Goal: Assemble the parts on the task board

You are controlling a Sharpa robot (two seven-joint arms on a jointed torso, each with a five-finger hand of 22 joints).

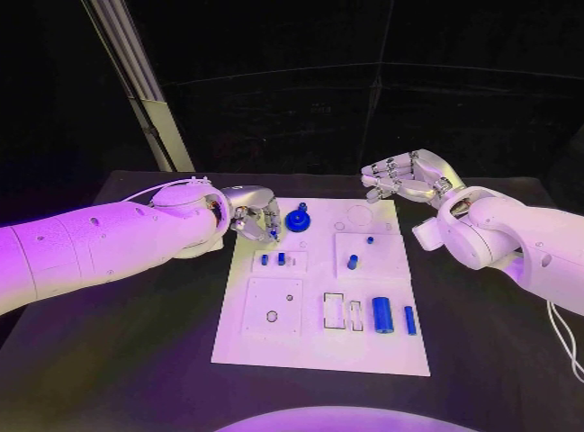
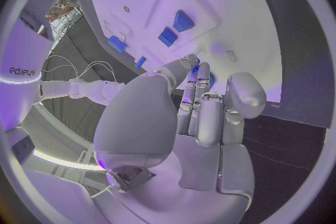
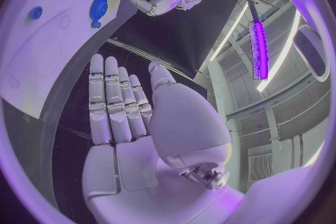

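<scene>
The flat white task board [image 1: 320,346] is seen lying on the black tabletop [image 1: 499,351]. The left robot hand [image 1: 256,220], fingers curled with a small blue part pinched at their tips, is poised over its far left corner, just beside a round blue knob-shaped part [image 1: 298,219]. The right robot hand [image 1: 408,177] is held released, fingers apart, beyond the far right corner.

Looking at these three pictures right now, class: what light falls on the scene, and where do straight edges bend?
Head view: purple light tints both arms and the task board, whose edges stay straight; the background is dark. Left wrist view: the fisheye curves the board's edges behind the left hand. Right wrist view: a bright purple strip lamp glows beyond the right hand; room lines bow.
</scene>
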